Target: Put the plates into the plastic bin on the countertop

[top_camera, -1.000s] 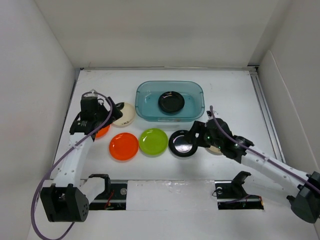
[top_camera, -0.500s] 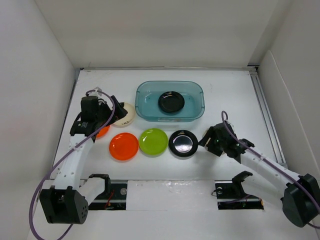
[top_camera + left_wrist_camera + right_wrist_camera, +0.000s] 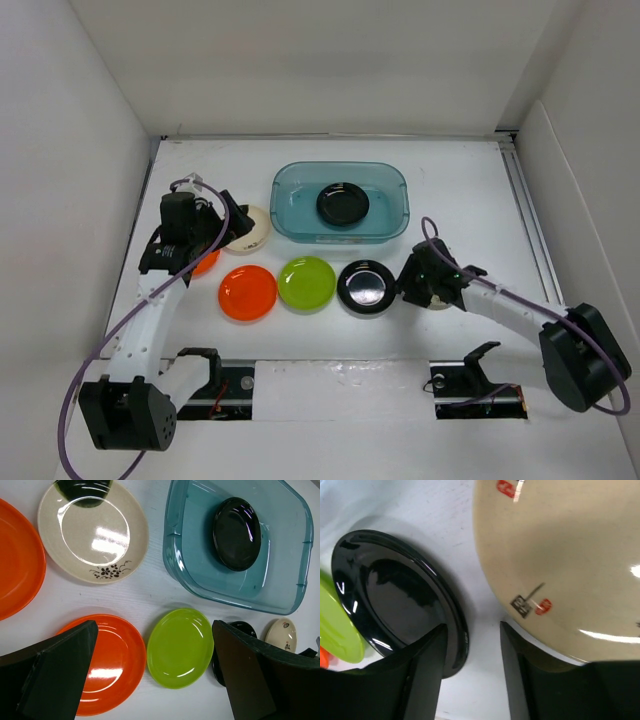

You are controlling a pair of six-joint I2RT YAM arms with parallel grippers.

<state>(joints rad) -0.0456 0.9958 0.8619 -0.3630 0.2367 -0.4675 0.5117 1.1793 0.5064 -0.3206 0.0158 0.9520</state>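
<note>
- The left pincer (image 3: 154, 625) stood wide apart and held nothing. It hung above the bench (image 3: 460, 190), with the lime green plate (image 3: 180, 647) and the near orange plate (image 3: 107, 662) showing between its fingers.
- The right pincer (image 3: 472, 630) was narrowly apart, with the outer black plate's rim and bare bench in the gap. One finger overlapped the rim of the outer black plate (image 3: 395, 600), the other the edge of the small cream plate (image 3: 560, 565). Whether either touched, I could not tell.
- The plastic bin (image 3: 175, 545) sat at the back, with the inner black plate (image 3: 236, 534) lying in it.
- The flowered cream plate (image 3: 95, 530) lay just left of the bin.
- The far orange plate (image 3: 15, 565) was cut off in the wrist view and mostly hidden under the left arm (image 3: 150, 310) from above.
- The small cream plate's red and black marks were too blurred to read.
</note>
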